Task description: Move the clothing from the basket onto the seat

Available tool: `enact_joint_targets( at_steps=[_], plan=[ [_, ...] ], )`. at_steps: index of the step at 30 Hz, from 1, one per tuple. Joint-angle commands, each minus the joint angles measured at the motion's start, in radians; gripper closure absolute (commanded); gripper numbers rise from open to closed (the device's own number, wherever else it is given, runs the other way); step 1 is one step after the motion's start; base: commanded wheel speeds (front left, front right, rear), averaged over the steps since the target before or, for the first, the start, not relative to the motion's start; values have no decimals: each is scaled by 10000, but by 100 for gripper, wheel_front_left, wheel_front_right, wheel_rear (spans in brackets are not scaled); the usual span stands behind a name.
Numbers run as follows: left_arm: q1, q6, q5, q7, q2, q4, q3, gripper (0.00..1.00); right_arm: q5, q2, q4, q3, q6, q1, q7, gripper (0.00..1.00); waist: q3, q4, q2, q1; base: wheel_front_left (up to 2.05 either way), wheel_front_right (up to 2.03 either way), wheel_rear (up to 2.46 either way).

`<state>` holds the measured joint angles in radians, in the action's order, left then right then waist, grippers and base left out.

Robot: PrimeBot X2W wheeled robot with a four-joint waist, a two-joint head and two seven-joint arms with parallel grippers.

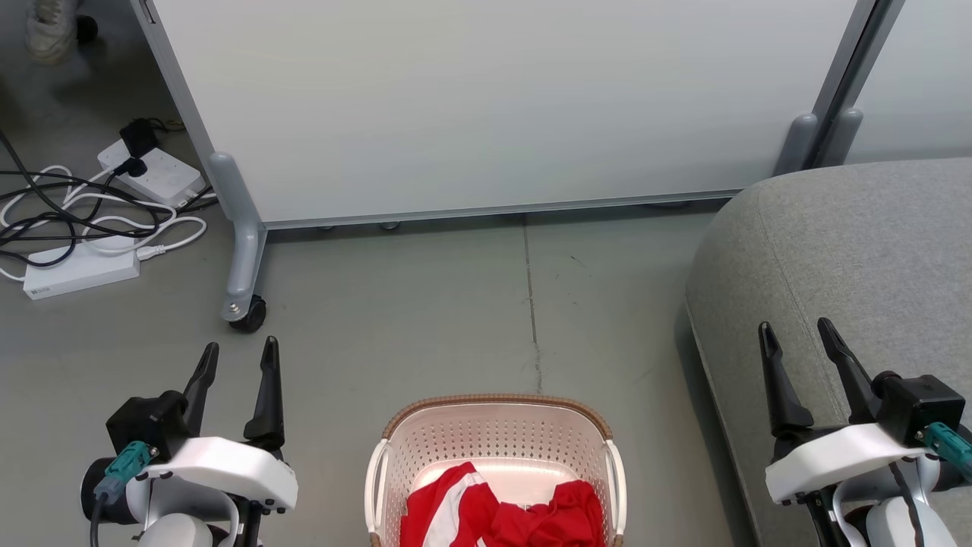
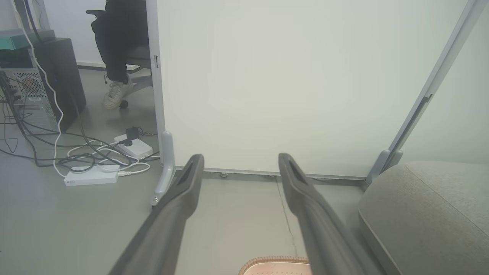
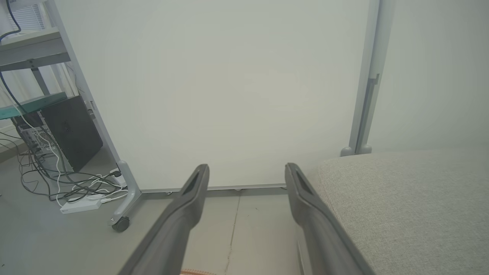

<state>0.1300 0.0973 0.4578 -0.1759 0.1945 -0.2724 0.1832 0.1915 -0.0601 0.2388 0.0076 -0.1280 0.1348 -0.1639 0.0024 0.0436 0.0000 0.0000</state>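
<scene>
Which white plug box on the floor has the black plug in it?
The farther power strip, by the partition's foot: a black plug sits on it. The nearer white box takes a white cable.

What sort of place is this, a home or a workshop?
Likely a lab or office corner, not a home: a wheeled white partition, a computer tower with tangled cables and power strips on bare floor, plus a grey sofa.

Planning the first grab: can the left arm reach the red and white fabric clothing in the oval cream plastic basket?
Probably yes: the left tool is open and empty, and the clothing lies uncovered in the open-topped basket beside it.
</scene>
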Motion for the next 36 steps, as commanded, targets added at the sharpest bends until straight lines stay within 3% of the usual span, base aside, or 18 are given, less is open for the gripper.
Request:
enact_joint_targets(
  at_steps=[1, 20, 36],
  plan=[
    [-42, 49, -181, 2, 78, 21, 5, 0, -121, -31, -72, -37, -43, -34, -96, 0, 1, 2, 0, 0, 0, 0, 0],
    [-146, 326, -1147, -1, 255, -223, 194, 0, -947, 74, -54, -186, -46, -245, -157, 0, 31, 70, 0, 0, 0, 0, 0],
    [-146, 341, -1060, 15, 256, -327, 365, 0, -520, 80, 226, -253, -38, -219, -56, 0, -30, -19, 0, 0, 0, 0, 0]
  ],
)
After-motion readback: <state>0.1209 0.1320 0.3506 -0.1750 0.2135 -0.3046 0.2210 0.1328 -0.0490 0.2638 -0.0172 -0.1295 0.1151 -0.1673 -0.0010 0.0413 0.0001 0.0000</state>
